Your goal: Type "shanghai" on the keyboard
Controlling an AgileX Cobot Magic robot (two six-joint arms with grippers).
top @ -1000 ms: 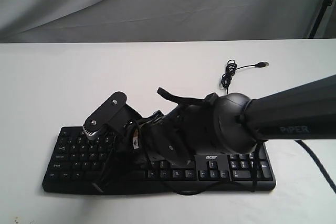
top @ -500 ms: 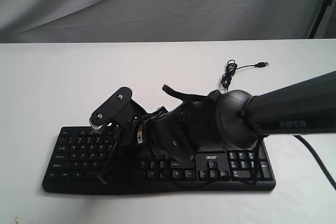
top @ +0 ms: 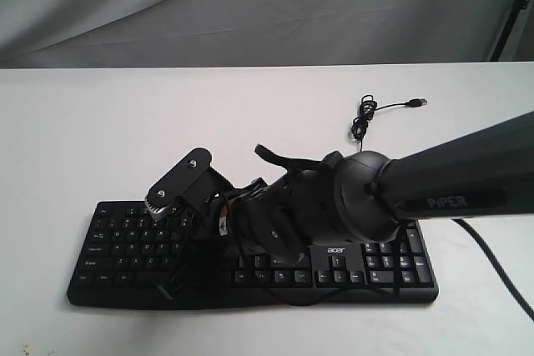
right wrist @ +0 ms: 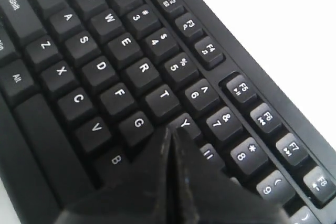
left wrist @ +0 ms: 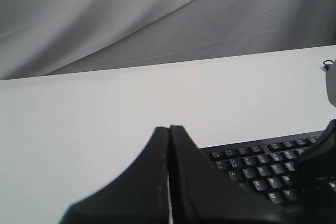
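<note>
The black keyboard (top: 125,243) lies near the front edge of the white table (top: 100,122), its acer logo (top: 335,250) above the arrow keys. My right arm (top: 367,193) reaches across it from the right and hides its middle. The right gripper (right wrist: 170,130) is shut with nothing in it. Its tip sits low over the spot between the G key (right wrist: 138,123) and the Y key (right wrist: 185,123), hiding the key beneath. My left gripper (left wrist: 169,128) is shut and empty, beside the keyboard (left wrist: 262,167) over bare table. It does not show in the exterior view.
The keyboard's thin black cable (top: 361,119) coils on the table behind it and ends in a loose USB plug (top: 416,102). A grey cloth backdrop (top: 250,6) hangs behind the table. A black cable (top: 501,256) trails off the right arm at the right.
My right arm's wrist and its camera bracket have shifted slightly to the right over the keyboard and dipped a little lower. The keyboard has stayed put.
</note>
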